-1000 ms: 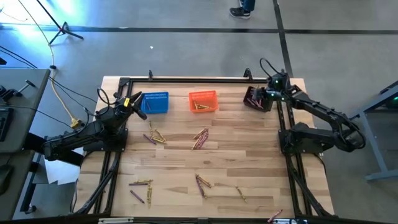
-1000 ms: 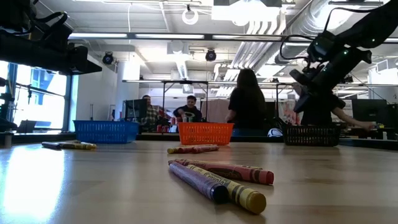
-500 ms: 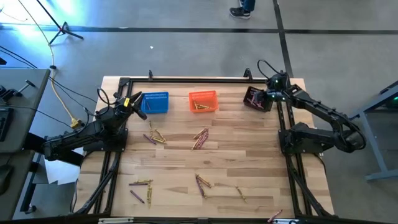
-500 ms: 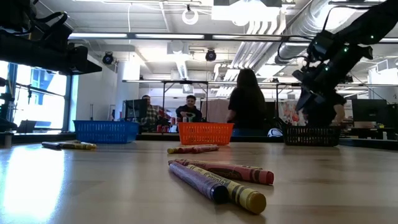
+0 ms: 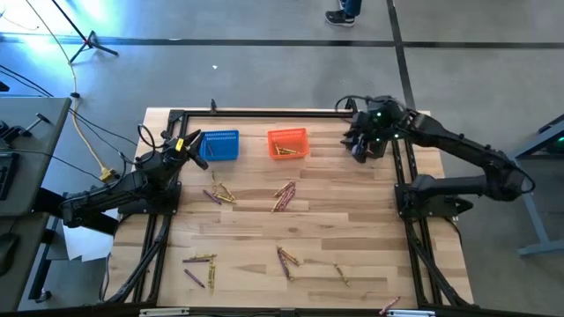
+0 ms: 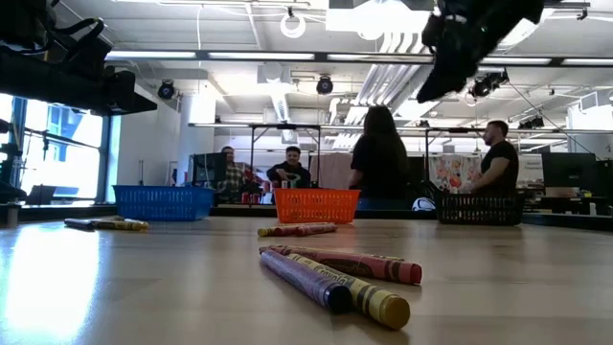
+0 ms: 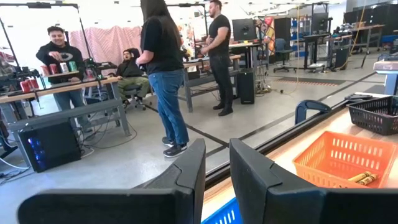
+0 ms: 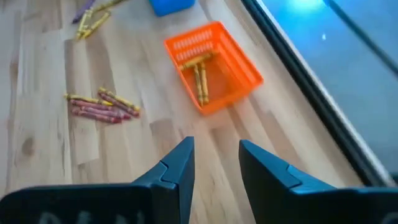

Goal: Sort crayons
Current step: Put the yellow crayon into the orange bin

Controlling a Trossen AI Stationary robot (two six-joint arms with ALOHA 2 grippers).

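Note:
Crayons lie in loose clusters on the wooden table; three lie close in the low view. Yellow crayons lie in the orange basket. The blue basket stands to its left, the black basket to its right. My right gripper hangs open, high above the far right of the table, over the black basket, slanting down with nothing between its fingers. My left gripper waits level beside the blue basket, open and holding nothing.
A black frame rail runs along the table's far edge, and both arm bases stand at the table's sides. Bare wood lies between the crayon clusters. People stand and sit in the room beyond the table.
My right gripper has risen well clear of the black basket and swung a little toward the table's left, rolling as it went. The basket now shows whole in the low view. The crayons and baskets have stayed in place.

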